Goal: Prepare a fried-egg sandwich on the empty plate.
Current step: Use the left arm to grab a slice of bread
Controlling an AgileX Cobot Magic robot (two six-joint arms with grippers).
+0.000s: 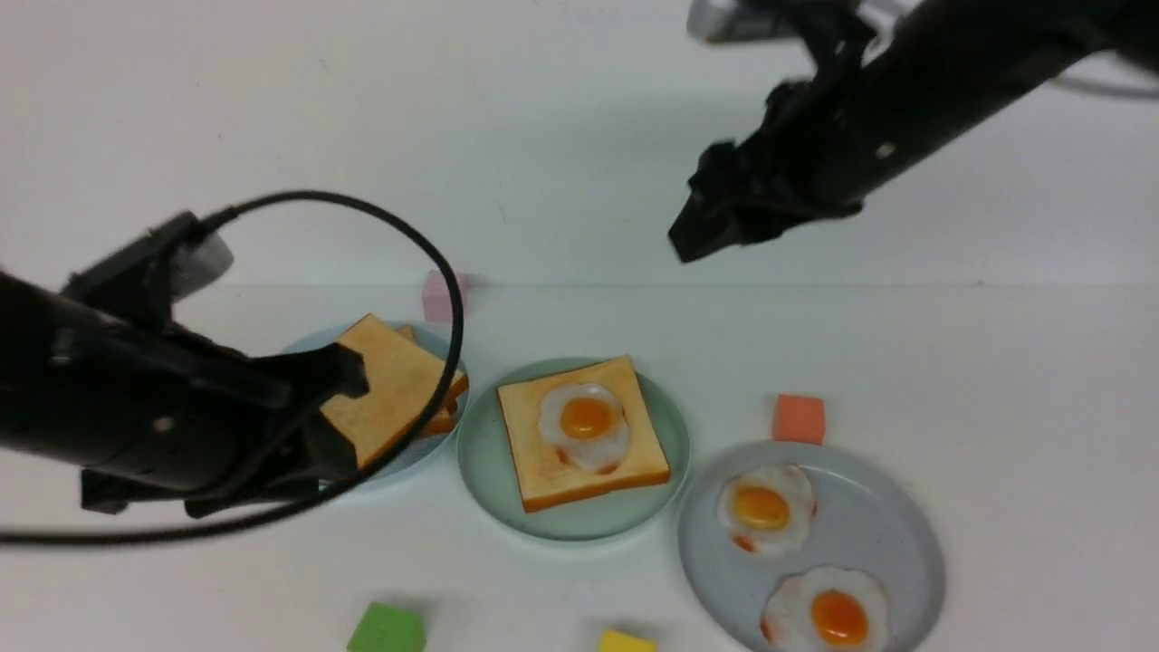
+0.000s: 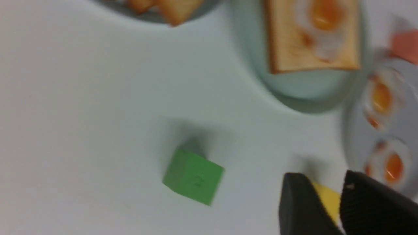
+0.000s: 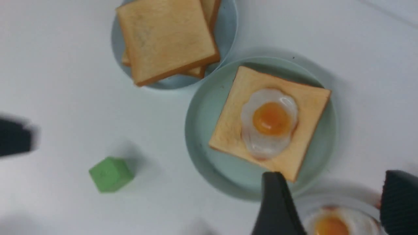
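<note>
The mint-green plate (image 1: pixel 489 475) sits mid-table with one toast slice (image 1: pixel 543 466) and a fried egg (image 1: pixel 584 421) on it; no top slice covers the egg. They also show in the right wrist view: plate (image 3: pixel 202 137), toast (image 3: pixel 233 130), egg (image 3: pixel 271 120). A pile of toast slices (image 1: pixel 398 389) lies on the pale blue plate (image 1: pixel 426 453) to its left. My left gripper (image 1: pixel 349 412) is in the air short of that pile, empty, its jaws a narrow gap apart (image 2: pixel 321 184). My right gripper (image 1: pixel 697 235) is raised high, wide open and empty (image 3: pixel 334 176).
A grey plate (image 1: pixel 869 525) at the front right holds two more fried eggs (image 1: pixel 765 507) (image 1: pixel 828 611). Loose blocks lie around: orange (image 1: pixel 799 418), green (image 1: pixel 387 629), yellow (image 1: pixel 625 643) and pink (image 1: pixel 442 294). A black cable loops over the left arm.
</note>
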